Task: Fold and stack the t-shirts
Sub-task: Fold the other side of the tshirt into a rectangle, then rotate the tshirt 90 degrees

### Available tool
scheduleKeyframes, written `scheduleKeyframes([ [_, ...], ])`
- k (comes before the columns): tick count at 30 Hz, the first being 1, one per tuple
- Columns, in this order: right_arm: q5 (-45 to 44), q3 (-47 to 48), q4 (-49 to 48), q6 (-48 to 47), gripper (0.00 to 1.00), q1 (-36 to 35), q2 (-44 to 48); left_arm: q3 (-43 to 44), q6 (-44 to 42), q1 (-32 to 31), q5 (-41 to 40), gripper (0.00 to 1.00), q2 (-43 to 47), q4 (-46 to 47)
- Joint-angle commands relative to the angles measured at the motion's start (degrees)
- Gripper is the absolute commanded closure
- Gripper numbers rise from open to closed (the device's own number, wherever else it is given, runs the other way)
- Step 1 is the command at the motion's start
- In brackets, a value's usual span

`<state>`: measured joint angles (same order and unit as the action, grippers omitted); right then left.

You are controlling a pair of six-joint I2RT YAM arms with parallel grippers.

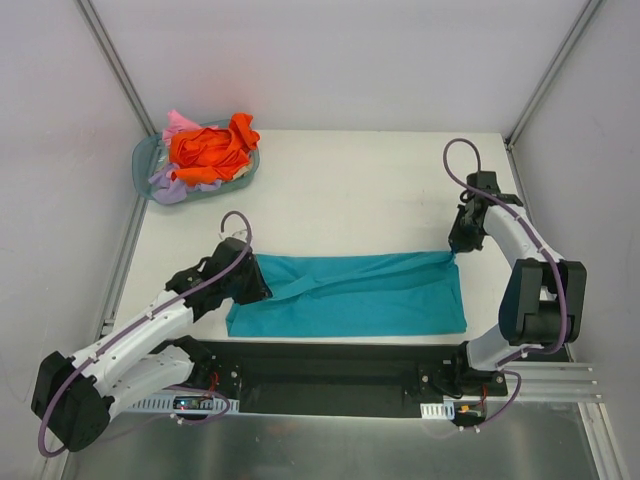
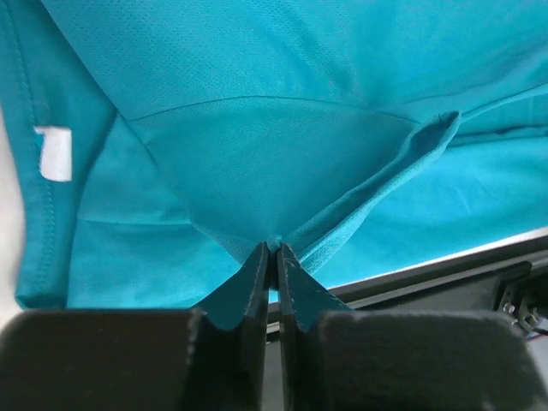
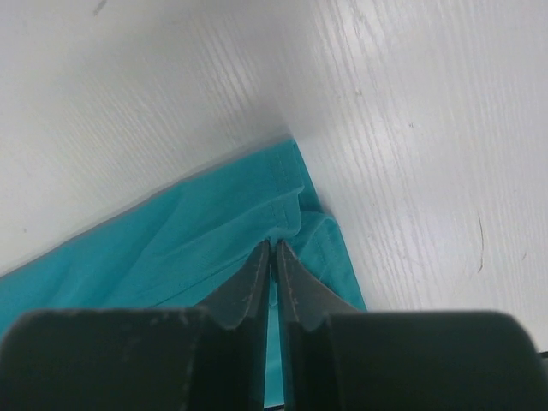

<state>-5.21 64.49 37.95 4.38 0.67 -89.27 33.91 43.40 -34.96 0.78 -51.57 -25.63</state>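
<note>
A teal t-shirt [image 1: 350, 295] lies spread across the near middle of the white table, folded lengthwise. My left gripper [image 1: 252, 278] is shut on the teal shirt's left end; in the left wrist view the jaws [image 2: 274, 248] pinch a peak of teal cloth [image 2: 257, 163]. My right gripper [image 1: 458, 250] is shut on the shirt's far right corner; in the right wrist view the tips [image 3: 272, 247] pinch the hem of the teal cloth [image 3: 171, 248]. Orange [image 1: 210, 148], lavender [image 1: 168, 188] and pink [image 1: 178, 122] shirts lie piled in the basket.
The round translucent grey-blue basket [image 1: 146, 155] stands at the table's far left corner. A black base rail [image 1: 330, 375] runs along the near edge. Grey walls and metal posts enclose the table [image 1: 360, 190].
</note>
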Motion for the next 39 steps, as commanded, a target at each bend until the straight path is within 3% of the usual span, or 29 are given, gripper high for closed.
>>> scheduleKeyframes([
  [1, -2.07, -3.57, 3.26, 2.20, 0.82, 0.30, 4.19, -2.79, 3.09, -0.64, 6.94, 0.90, 3.22, -0.12],
  [2, -2.34, -4.19, 4.40, 2.64, 0.68, 0.30, 4.81, -3.32, 3.36, -0.64, 7.57, 0.84, 4.01, -0.73],
  [3, -2.69, -4.72, 5.02, 2.74, 0.51, 0.30, 6.12, -3.59, 3.71, -0.64, 8.10, 0.50, 4.89, -1.35],
  [4, -4.26, -5.77, 5.55, 3.00, 0.29, 0.30, 6.74, -4.02, 4.15, -0.64, 8.71, 0.45, 6.64, -1.88],
  [6, -6.38, -6.30, 7.39, 3.44, 0.23, 0.30, 8.67, -4.12, 4.41, -0.64, 9.42, 0.33, 8.41, -2.94],
  [7, -7.35, -6.39, 7.66, 3.35, 0.20, 0.30, 9.37, -3.86, 4.07, -0.64, 9.59, 0.18, 9.81, -2.94],
  [10, -3.95, -6.04, 7.22, 2.92, 0.13, 0.21, 12.45, -1.93, 3.19, -0.64, 9.60, 0.01, 10.70, -3.03],
  [13, 7.72, -5.60, 4.15, 1.33, 0.03, 0.04, 13.86, 0.70, 1.96, -0.64, 6.44, 0.01, 7.91, -3.02],
  [18, 25.57, -6.30, -2.53, 0.54, 0.03, -2.86, 10.19, 4.84, 0.81, -0.64, 4.76, 0.01, -2.37, 0.74],
  [22, 27.01, -7.09, -5.68, 1.59, 0.03, -5.58, 5.26, 4.07, 4.48, 0.94, 4.14, 0.01, -14.15, 8.20],
  [26, 24.03, -6.66, -5.44, 1.60, 0.03, -5.33, -0.27, 0.72, 7.05, 7.09, 8.88, 0.01, -21.45, 16.02],
  [30, 25.06, -6.04, -4.99, 1.51, 0.03, -2.17, -5.63, 3.26, 5.13, 10.35, 9.51, 0.01, -28.66, 16.84],
  [35, 31.13, -6.74, -5.61, 0.72, 0.03, -0.84, -7.32, 17.39, 0.11, 12.37, 11.17, 0.01, -44.64, 18.07],
  [38, 32.90, -8.32, -3.86, 0.36, 0.03, -0.76, -5.57, 31.61, -1.82, 14.82, 13.36, 0.01, -56.42, 17.46],
  [39, 32.29, -10.50, -3.42, 0.45, 0.03, -0.84, -4.86, 40.36, -2.52, 15.44, 14.33, 0.01, -62.54, 17.19],
])
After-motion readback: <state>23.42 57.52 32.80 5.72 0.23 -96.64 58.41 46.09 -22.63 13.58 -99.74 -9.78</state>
